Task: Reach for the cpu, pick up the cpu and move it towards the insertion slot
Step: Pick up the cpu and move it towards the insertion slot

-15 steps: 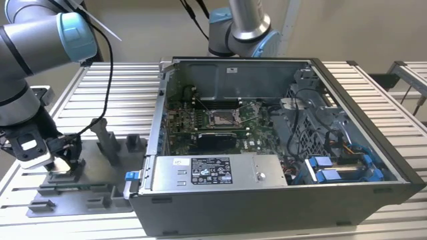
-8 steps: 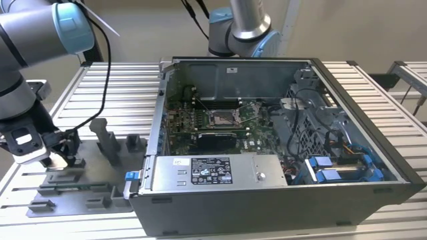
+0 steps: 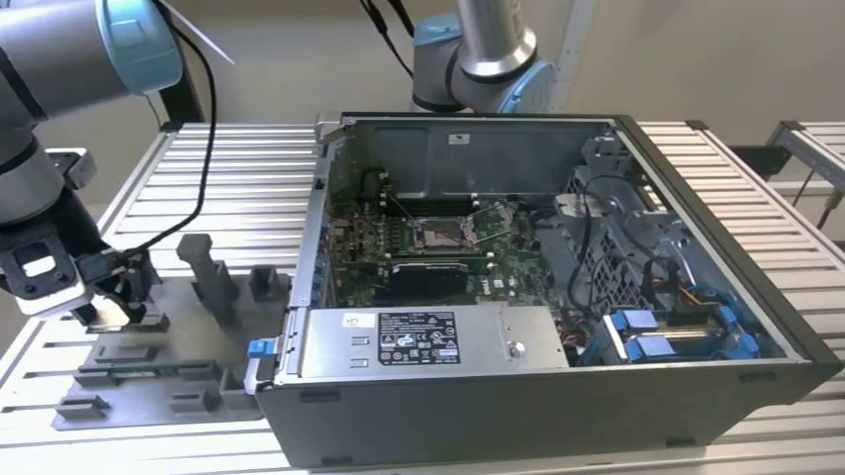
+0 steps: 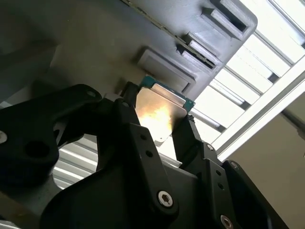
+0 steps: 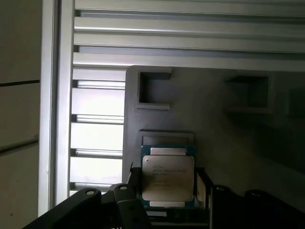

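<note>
Gripper [image 3: 113, 305] sat low over grey fixture tray [image 3: 172, 401], fingers [image 4: 187, 139] apparently clamped on cpu [image 5: 167, 177] edges.

We see a ribbed, silvery aluminium-slat table [image 3: 225, 168] carrying two things. An open dark grey metal computer case [image 3: 528, 426] sits on it. A flat grey plastic fixture tray [image 3: 139, 401] with upright blocks lies just beside the case, toward the exterior view's left.
</note>
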`<state>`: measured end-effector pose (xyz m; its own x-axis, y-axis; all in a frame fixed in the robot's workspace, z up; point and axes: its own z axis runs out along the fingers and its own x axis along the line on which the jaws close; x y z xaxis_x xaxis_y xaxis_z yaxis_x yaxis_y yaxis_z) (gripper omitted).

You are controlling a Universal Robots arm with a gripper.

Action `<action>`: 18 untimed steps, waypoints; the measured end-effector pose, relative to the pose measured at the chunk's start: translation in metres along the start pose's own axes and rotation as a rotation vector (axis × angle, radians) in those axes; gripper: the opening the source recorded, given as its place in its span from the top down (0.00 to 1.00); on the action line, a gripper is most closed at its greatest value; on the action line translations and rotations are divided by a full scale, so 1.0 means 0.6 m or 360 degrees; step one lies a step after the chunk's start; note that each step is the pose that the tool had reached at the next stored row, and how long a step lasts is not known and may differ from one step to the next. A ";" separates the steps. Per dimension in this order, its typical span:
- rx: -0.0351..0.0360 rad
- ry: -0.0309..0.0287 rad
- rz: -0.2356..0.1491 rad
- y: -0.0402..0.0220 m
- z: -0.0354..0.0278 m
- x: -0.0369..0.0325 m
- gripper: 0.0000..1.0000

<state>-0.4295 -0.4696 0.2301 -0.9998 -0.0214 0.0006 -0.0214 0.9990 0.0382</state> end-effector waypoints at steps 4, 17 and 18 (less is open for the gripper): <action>-0.0001 -0.00002 0.0000 0.000 -0.004 0.000 1.00; -0.0001 0.00004 0.0000 0.000 -0.006 0.000 1.00; -0.0001 0.00005 0.0000 0.000 -0.007 0.000 1.00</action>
<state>-0.4295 -0.4697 0.2341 -0.9998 -0.0214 0.0009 -0.0213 0.9990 0.0389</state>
